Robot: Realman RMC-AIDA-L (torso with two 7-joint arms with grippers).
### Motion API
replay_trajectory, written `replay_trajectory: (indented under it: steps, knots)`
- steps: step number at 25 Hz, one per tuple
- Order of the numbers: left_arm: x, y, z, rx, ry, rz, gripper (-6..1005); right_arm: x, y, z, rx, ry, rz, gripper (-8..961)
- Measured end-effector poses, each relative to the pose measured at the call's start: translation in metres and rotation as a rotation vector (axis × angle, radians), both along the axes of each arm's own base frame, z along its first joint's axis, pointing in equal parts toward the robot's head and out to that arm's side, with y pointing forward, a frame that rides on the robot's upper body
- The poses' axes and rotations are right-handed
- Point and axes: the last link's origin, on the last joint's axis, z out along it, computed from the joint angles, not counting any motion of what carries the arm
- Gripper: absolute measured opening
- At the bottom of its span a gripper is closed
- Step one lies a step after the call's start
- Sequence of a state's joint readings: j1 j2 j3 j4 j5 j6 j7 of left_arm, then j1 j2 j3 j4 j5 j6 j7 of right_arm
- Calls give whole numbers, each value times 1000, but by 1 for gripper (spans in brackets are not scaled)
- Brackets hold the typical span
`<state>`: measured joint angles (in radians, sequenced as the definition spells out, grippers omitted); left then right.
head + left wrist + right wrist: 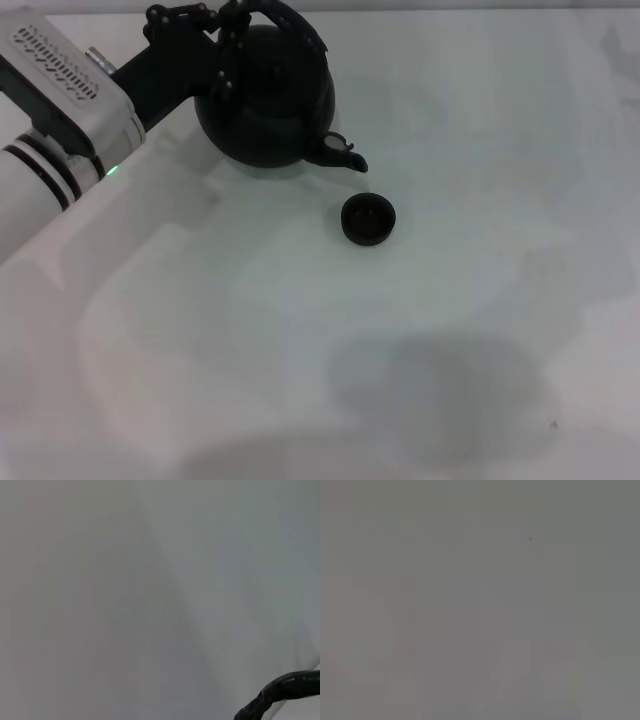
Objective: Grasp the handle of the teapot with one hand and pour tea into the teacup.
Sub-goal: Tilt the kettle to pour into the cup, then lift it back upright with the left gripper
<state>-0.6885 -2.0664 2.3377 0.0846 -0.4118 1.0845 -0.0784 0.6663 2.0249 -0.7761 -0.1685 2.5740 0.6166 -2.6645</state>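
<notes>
The black teapot (265,105) is at the far left-centre of the white table, its short spout (340,152) pointing toward the teacup and tipped slightly downward. My left gripper (228,38) reaches in from the left and is shut on the arched handle (295,28) over the pot's top. A piece of the dark wrapped handle (282,690) shows in the left wrist view. The small dark teacup (368,219) stands upright on the table just beyond and below the spout tip, apart from it. My right gripper is out of view.
The white table (420,330) stretches around the pot and cup with a soft shadow near its front edge. The right wrist view shows only a plain grey surface (480,600).
</notes>
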Motion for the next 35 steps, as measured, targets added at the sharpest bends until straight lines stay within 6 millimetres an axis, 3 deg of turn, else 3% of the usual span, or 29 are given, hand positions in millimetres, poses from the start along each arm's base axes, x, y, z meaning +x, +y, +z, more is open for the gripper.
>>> replay_trajectory:
  steps: [35]
  knots:
    - [17, -4, -13, -6, 151, -181, 98, 4, -1, 0, 5, 16, -23, 829]
